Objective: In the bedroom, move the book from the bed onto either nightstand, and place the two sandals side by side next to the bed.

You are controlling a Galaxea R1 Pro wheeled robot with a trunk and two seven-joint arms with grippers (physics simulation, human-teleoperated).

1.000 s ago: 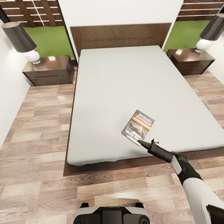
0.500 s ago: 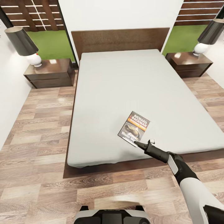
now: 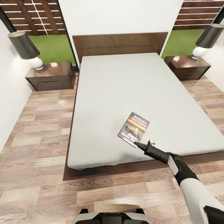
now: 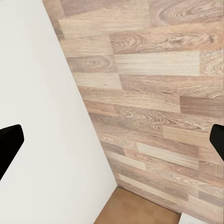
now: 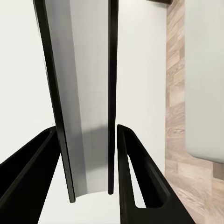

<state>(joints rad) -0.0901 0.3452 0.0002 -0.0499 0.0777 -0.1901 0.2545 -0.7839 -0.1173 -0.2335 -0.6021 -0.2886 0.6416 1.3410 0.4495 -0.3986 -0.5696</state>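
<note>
near the foot edge of the bed [image 3: 124, 93], held up above the pale mattress: the book [image 3: 133, 127], cover up. right gripper [image 3: 138, 145] clamped on its near corner, thin edge of the book [image 5: 86, 116] seen between the two dark fingers [image 5: 135, 182]. left gripper [image 4: 112, 142] spread wide over the wood floor [image 4: 163, 93], holding nothing. nightstand [image 3: 51, 75] on either side of the headboard, each with a lamp [image 3: 26, 49]
</note>
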